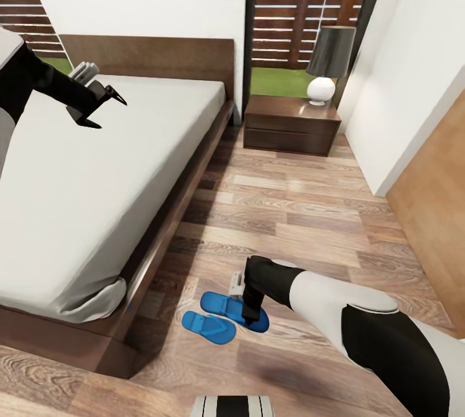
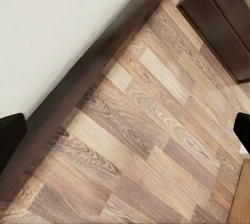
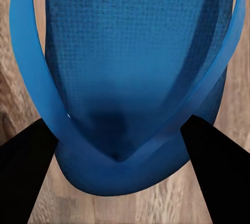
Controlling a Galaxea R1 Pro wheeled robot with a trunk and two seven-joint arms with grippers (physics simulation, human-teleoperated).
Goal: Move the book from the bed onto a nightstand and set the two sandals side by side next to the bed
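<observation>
Head view: one blue sandal lies on the wood floor (image 1: 290,210) just beside the foot corner of the bed (image 1: 84,197); the other is at the right tool, and whether it is held cannot be told. The right tool (image 1: 255,320) points down over the sandal farther from the bed's foot, hiding that sandal's far end. The left tool (image 1: 103,110) hangs above the mattress, its fingers parted and holding nothing. A nightstand (image 1: 292,125) with a lamp (image 1: 326,61) stands by the headboard; no book can be made out on the mattress or the nightstand top.

Right wrist view: the sandal (image 3: 130,78) seen close, its toe strap (image 3: 31,78) forming a V that meets at the toe post between the two dark fingers (image 3: 23,177). The fingers stand wide, one at either side of the sole's toe end; whether they touch or grip it cannot be told.

Left wrist view: bed edge, floor and a corner of the nightstand (image 2: 224,21), which the right wrist view lacks.

Handling, as a judgement: the sandal looks light, flexible and slightly grippy; the sole edge or the strap near the post offers the best hold
</observation>
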